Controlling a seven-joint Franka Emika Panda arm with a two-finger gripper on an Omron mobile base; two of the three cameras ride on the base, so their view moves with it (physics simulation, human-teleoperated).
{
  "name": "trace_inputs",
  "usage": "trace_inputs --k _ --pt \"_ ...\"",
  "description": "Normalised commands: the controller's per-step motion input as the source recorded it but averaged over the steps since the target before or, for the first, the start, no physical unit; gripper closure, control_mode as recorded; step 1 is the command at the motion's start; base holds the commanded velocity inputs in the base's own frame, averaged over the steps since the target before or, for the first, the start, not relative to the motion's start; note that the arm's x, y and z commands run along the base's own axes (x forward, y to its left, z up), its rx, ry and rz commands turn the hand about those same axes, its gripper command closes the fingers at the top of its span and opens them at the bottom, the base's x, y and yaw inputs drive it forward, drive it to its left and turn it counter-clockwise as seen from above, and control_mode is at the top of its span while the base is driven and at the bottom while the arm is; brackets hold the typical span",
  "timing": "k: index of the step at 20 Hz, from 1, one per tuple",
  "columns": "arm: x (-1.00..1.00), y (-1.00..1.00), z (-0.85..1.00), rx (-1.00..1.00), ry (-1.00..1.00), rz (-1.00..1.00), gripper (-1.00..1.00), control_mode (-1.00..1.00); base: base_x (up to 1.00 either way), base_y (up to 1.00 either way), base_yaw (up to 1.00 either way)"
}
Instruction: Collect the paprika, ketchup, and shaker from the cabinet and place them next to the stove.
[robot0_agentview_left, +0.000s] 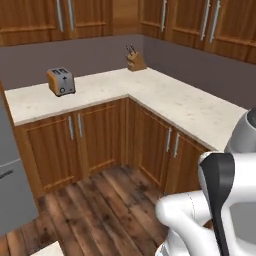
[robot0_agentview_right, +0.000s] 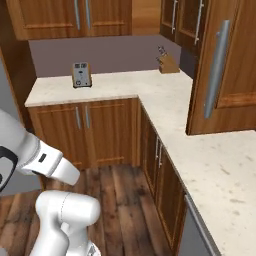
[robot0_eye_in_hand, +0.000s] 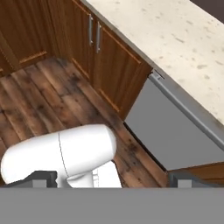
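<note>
**A:** What sits along the pale speckled L-shaped stone countertop (robot0_agentview_left: 165, 95), going left to right?

**B:** In the left base view, a boxy orange-and-silver two-slot toaster (robot0_agentview_left: 61, 81) stands at about ten o'clock, and a small wooden knife block with dark handles (robot0_agentview_left: 135, 60) sits in the corner at about twelve o'clock. In the right base view the toaster (robot0_agentview_right: 81, 74) is at eleven o'clock and the knife block (robot0_agentview_right: 167, 62) at one o'clock. Brown wooden wall cabinets with long metal handles (robot0_agentview_right: 216, 65) hang above.

**A:** And the gripper?

**B:** In the hand view the gripper (robot0_eye_in_hand: 111, 178) points down at the dark plank floor (robot0_eye_in_hand: 39, 105). Its two dark finger tips (robot0_eye_in_hand: 40, 177) stand at the bottom corners, spread as wide as they go, with nothing between them.

**A:** The paprika, ketchup, shaker, stove?

**B:** I cannot tell where they are.

**A:** Anything else?

**B:** A flat grey appliance front (robot0_eye_in_hand: 170, 131) under the counter, at four o'clock in the hand view.
</note>
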Motion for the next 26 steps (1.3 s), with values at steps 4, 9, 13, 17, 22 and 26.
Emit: trace_inputs --k 4,9,13,17,22,26 --pt "0.0 0.0 0.0 0.0 0.0 0.0 -1.0 1.0 0.55 0.28 -0.48" --pt "0.0 0.0 0.0 0.0 0.0 0.0 -1.0 1.0 0.39 0.14 -0.57" --pt "0.0 0.0 0.0 0.0 0.0 0.0 -1.0 1.0 0.33 0.23 -0.6" --pt "0.0 0.0 0.0 0.0 0.0 0.0 -1.0 1.0 0.47 0.43 -0.58" --pt "0.0 0.0 0.0 0.0 0.0 0.0 -1.0 1.0 0.67 0.46 -0.48" --pt "0.0 0.0 0.0 0.0 0.0 0.0 -1.0 1.0 0.66 0.28 -0.43"
